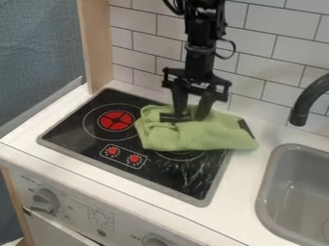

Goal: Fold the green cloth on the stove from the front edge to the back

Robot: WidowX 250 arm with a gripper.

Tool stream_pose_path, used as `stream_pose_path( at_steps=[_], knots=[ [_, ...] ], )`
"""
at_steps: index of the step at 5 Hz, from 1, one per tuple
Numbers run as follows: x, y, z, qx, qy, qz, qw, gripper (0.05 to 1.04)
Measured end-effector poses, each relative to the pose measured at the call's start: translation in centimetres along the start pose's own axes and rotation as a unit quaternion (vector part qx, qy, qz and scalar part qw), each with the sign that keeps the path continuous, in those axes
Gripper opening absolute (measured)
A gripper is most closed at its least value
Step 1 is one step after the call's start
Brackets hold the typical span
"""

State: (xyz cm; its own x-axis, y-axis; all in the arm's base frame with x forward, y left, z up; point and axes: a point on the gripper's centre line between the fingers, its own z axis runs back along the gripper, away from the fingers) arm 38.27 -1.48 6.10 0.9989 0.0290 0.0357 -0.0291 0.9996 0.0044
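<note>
Hanging down over the far side of the cooktop (96, 150), the black gripper (191, 114) sits right above a green cloth (204, 134), its lower end touching the fabric. The jaws are open: the two fingers stand apart with a clear gap between them, and green cloth shows low in that gap. A short, dark, rounded piece (175, 117) lies level across the cloth at the foot of the left finger; whether it is part of the gripper or a separate thing, I cannot tell.

The cloth lies rumpled and folded over the far right part of the cooktop, covering part of a burner ring there. Its right end, which bears a dark patch (246, 129), runs past the cooktop's edge onto the white counter (254, 161). Just left of the cloth is a red burner (117, 120), and on the near side of that sits a small panel with two red dial marks (123, 156). To the right are a grey sink (273, 192) and a black faucet (308, 101). White tiles (283, 53) line the wall on the far side.
</note>
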Motion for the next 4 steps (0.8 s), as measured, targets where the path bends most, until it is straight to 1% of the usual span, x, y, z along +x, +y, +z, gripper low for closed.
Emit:
stream_pose_path(
  at_steps=[1, 2, 3, 4],
  knots=[
    [-0.2, 0.0, 0.3, -0.002, -0.003, 0.003, 1.0, 1.002],
    [-0.5, -0.1, 1.4, -0.004, -0.011, 0.008, 0.9999, 1.009],
    [-0.7, -0.1, 3.4, -0.011, -0.03, 0.007, 0.9995, 0.999],
    [-1.0, -0.5, 5.9, -0.027, -0.057, 0.003, 0.998, 0.999]
  ],
)
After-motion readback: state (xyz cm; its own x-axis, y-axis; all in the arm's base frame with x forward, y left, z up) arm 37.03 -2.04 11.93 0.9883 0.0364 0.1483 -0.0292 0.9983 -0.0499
